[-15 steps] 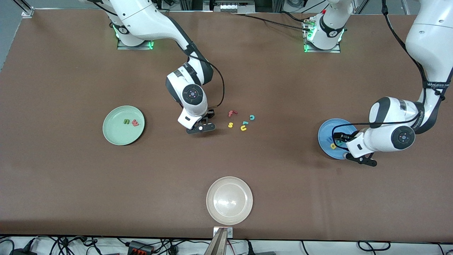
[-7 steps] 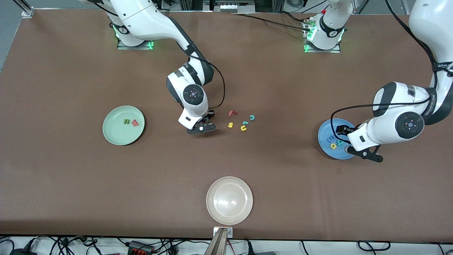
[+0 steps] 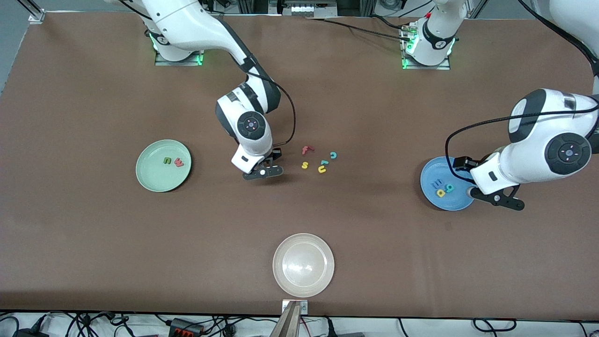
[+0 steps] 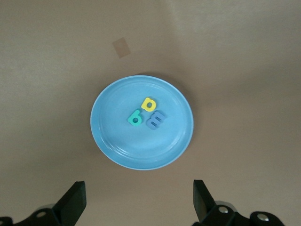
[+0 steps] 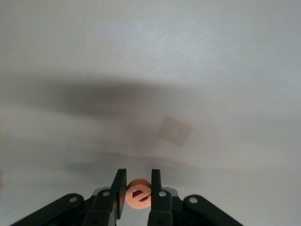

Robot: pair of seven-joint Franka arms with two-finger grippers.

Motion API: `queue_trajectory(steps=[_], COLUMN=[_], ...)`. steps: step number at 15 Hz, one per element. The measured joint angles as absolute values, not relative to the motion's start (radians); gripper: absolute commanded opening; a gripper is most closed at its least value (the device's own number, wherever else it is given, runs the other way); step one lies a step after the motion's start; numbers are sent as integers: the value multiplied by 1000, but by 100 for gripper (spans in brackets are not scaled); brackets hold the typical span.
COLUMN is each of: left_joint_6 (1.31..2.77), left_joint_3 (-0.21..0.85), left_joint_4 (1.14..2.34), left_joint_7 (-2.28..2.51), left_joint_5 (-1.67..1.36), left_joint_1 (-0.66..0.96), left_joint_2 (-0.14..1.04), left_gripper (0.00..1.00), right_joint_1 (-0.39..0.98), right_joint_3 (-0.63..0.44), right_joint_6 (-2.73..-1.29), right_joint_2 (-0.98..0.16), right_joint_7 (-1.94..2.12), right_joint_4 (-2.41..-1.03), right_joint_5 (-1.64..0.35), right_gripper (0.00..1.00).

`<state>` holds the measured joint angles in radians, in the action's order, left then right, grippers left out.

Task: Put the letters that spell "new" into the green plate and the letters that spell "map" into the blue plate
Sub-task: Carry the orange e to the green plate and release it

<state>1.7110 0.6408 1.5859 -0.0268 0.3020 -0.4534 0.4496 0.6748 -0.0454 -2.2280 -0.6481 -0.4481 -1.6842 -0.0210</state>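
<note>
My right gripper (image 3: 262,172) hangs low over the table's middle, shut on the orange e (image 5: 138,194), which sits upright between its fingers. The green plate (image 3: 154,180) lies toward the right arm's end and holds the dark green n (image 3: 167,160) and the pinkish-red w (image 3: 178,162). The blue plate (image 3: 444,200) lies toward the left arm's end with the blue m (image 4: 155,119), yellow a (image 4: 148,103) and teal p (image 4: 135,118) lying close together in it. My left gripper (image 4: 138,195) stands open and empty, up over that plate's edge.
Loose letters lie beside my right gripper: a red f (image 3: 306,150), a yellow s (image 3: 304,164), a teal c (image 3: 333,155), a yellow u (image 3: 322,169) and a small teal piece (image 3: 324,162). A whitish-beige plate (image 3: 303,265) sits near the front edge.
My right gripper has shut on the orange e and shifted slightly toward the green plate. My left gripper has drawn up and away from the blue plate, uncovering its letters.
</note>
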Motion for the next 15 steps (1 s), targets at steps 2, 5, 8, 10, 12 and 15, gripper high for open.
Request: queue_trajectory(steps=[2, 5, 8, 10, 12, 15], left_joint_6=[1686, 1645, 1615, 1608, 1598, 1587], left_joint_3=[580, 451, 304, 237, 190, 97], left_joint_4=[1571, 1568, 1568, 1568, 1570, 1584], left_joint_7=[-26, -26, -26, -26, -26, -27], left_joint_5=[243, 158, 85, 61, 57, 13], left_joint_1=[-393, -278, -148, -94, -57, 11], left_joint_2=[413, 335, 254, 212, 174, 109], left_gripper=[100, 100, 100, 100, 100, 100], right_joint_1=[642, 565, 460, 415, 404, 400], right_joint_3=[-56, -75, -83, -90, -102, -142], right_joint_6=[-2151, -2065, -2047, -2048, -2048, -2050], right_joint_2=[-605, -552, -506, -477, -447, -413], right_joint_7=[-412, -301, -165, -128, -124, -95], right_joint_4=[-1682, -1691, -1755, -1811, -1866, -1931], right_joint_5=[-18, -15, 1, 44, 93, 130], right_gripper=[12, 12, 12, 12, 12, 13])
